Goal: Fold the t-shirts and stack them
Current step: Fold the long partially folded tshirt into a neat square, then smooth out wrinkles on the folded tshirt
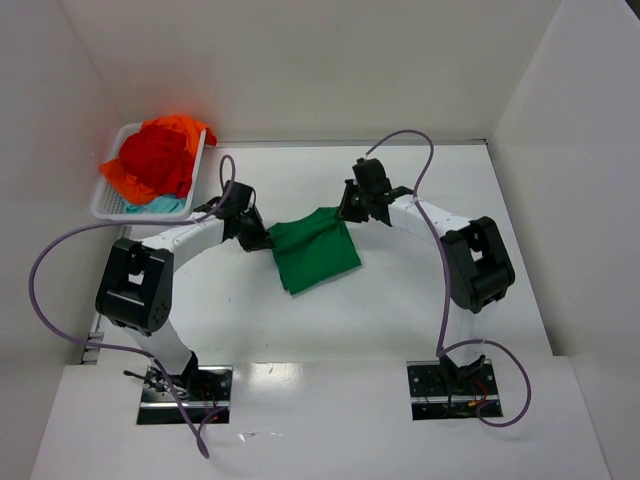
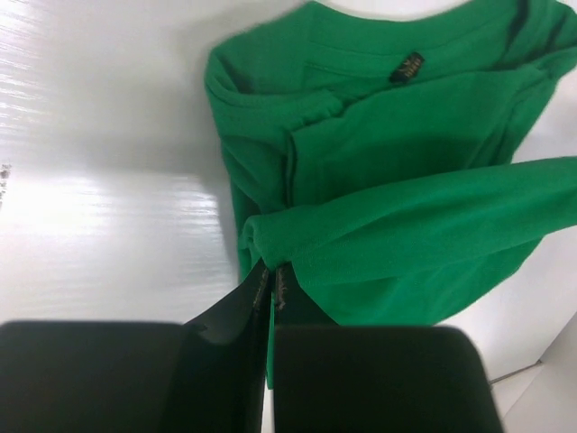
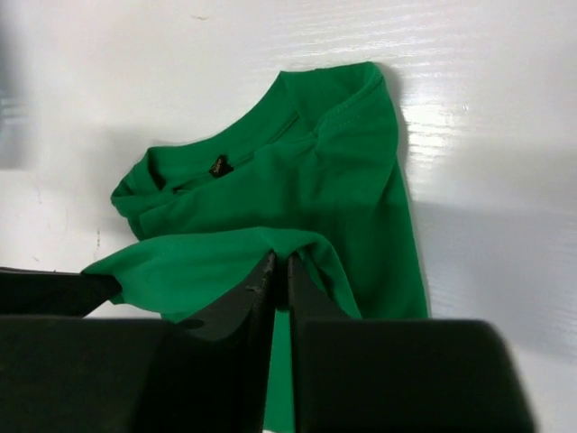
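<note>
A bright green t-shirt (image 1: 315, 250) lies partly folded on the white table between my two arms. My left gripper (image 1: 262, 240) is at its left edge. In the left wrist view that gripper (image 2: 271, 275) is shut on a raised fold of the green cloth (image 2: 397, 180). My right gripper (image 1: 345, 212) is at the shirt's far right corner. In the right wrist view its fingertips (image 3: 281, 262) stand a sliver apart, with a lifted fold of the green t-shirt (image 3: 297, 180) pinched at the tips. The collar label (image 3: 220, 166) faces up.
A white slotted basket (image 1: 103, 205) at the far left holds a red t-shirt (image 1: 155, 160), an orange one (image 1: 185, 128) and a teal one (image 1: 160, 205) in a heap. White walls close in the table on the left, back and right.
</note>
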Robot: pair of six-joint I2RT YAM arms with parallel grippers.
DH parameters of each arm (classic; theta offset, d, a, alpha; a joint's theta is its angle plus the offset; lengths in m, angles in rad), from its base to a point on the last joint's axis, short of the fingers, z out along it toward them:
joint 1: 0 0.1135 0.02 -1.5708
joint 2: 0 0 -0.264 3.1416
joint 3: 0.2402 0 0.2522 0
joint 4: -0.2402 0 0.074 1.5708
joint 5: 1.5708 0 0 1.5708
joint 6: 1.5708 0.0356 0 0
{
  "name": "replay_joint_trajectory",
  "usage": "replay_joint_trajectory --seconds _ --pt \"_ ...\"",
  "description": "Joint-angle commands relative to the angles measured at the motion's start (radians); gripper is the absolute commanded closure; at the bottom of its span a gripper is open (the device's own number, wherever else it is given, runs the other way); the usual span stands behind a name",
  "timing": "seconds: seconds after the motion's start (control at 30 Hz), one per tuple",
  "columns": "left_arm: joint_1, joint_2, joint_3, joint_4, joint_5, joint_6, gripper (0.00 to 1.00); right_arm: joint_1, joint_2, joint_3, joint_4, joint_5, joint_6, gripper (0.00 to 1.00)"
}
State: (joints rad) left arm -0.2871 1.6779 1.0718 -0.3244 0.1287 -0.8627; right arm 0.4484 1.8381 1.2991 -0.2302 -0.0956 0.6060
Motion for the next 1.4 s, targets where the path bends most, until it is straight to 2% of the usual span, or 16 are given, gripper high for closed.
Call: replay_joint_trajectory --seconds 0.0,0.03,0.2,0.3,0.47,0.67,0.73,0.8,0.87,1.0,1.07,1.3,1.37 --pt "0.031 0.020 0.037 -0.002 -0.020 0.030 1.00 -0.024 0.024 0.062 0.057 0.023 -0.038 0.84" --pt "0.031 0.020 0.037 0.013 -0.011 0.030 0.97 -0.024 0.024 0.072 0.068 0.023 -0.038 0.80" --pt "0.078 0.040 0.068 0.048 0.031 0.068 0.53 -0.042 0.024 0.101 0.089 0.023 -0.038 0.62" --pt "0.101 0.049 0.095 0.059 0.064 0.109 0.35 -0.054 0.024 0.112 0.101 0.023 -0.038 0.50" --pt "0.112 0.048 0.129 0.059 0.132 0.175 0.25 -0.054 -0.069 0.079 0.101 0.014 -0.038 0.47" --pt "0.121 0.028 0.076 0.064 0.146 0.179 0.30 -0.054 -0.137 -0.067 0.152 -0.088 -0.038 0.47" --pt "0.121 0.028 0.065 0.090 0.146 0.179 0.36 -0.054 -0.148 -0.101 0.190 -0.113 -0.048 0.43" --pt "0.121 0.038 0.054 0.100 0.146 0.179 0.46 -0.054 -0.148 -0.141 0.215 -0.113 -0.037 0.40" --pt "0.121 0.065 0.065 0.113 0.146 0.179 0.51 -0.054 -0.134 -0.141 0.227 -0.127 -0.037 0.38" --pt "0.121 0.121 0.099 0.113 0.155 0.179 0.52 -0.054 -0.079 -0.113 0.227 -0.170 -0.037 0.38" --pt "0.121 0.132 0.108 0.125 0.155 0.169 0.58 -0.054 -0.054 -0.092 0.227 -0.179 -0.046 0.38" --pt "0.121 0.196 0.155 0.136 0.184 0.169 0.71 -0.054 0.047 -0.003 0.207 -0.190 -0.055 0.50" --pt "0.121 0.218 0.184 0.136 0.193 0.160 0.78 -0.054 0.069 0.017 0.207 -0.190 -0.055 0.51"
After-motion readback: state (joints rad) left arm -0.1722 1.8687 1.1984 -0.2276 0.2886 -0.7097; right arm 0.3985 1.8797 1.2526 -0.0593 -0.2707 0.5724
